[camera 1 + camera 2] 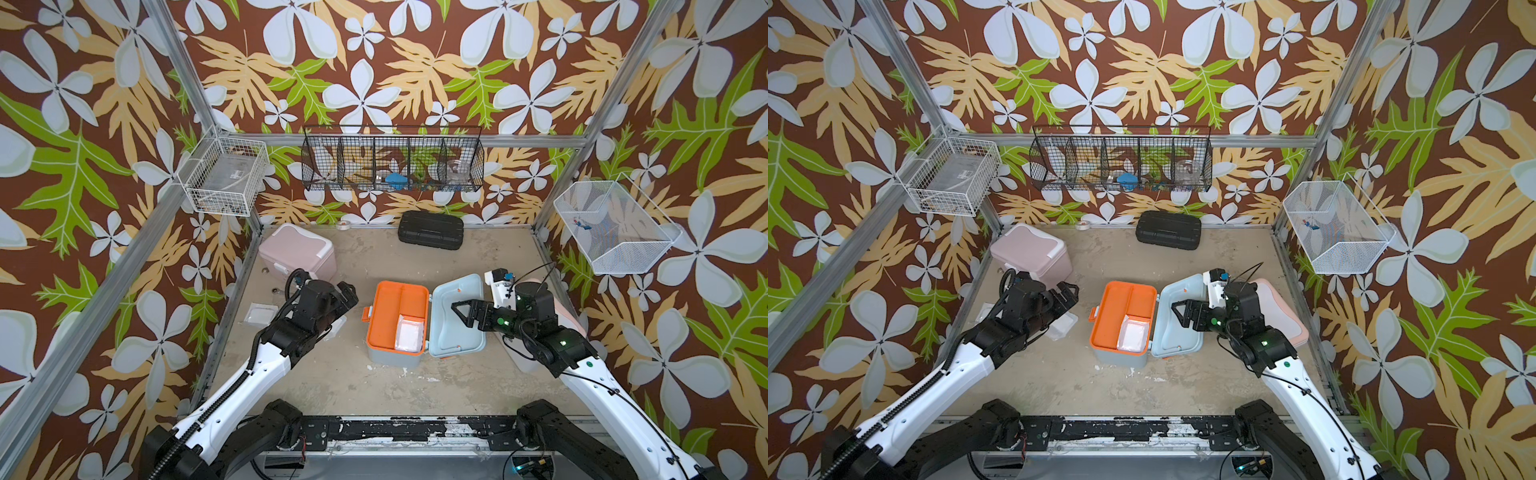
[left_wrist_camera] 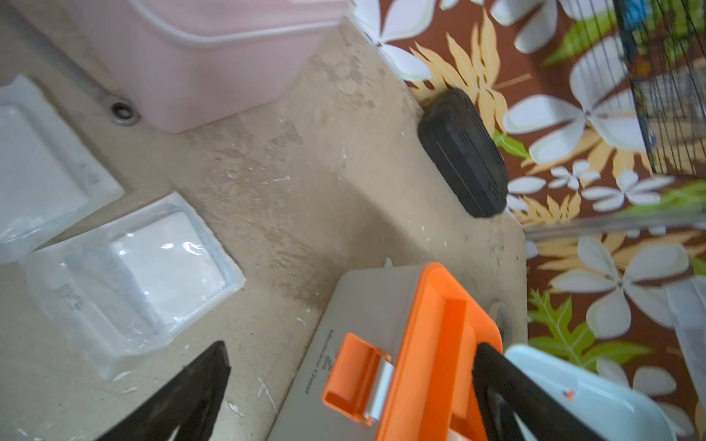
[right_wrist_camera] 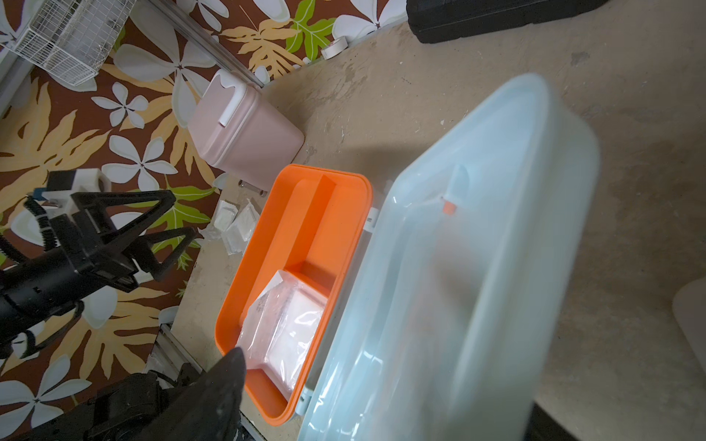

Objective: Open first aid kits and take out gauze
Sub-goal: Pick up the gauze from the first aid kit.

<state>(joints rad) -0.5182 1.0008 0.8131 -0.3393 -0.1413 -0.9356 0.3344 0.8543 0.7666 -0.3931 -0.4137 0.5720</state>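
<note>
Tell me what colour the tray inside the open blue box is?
Bright orange. The tray shows best in the right wrist view.

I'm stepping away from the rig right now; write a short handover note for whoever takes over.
Left gripper: fingers open, empty, near three gauze packets lying on the table.
Right gripper: open, over the lid of the blue kit.
Blue kit: open, a gauze packet in its orange tray.
Pink kit: shut, back left.
White kit: mostly hidden behind the right arm.
Done: blue kit opened, three packets out.
Left: the tray's gauze, the pink kit; check the white kit.
</note>
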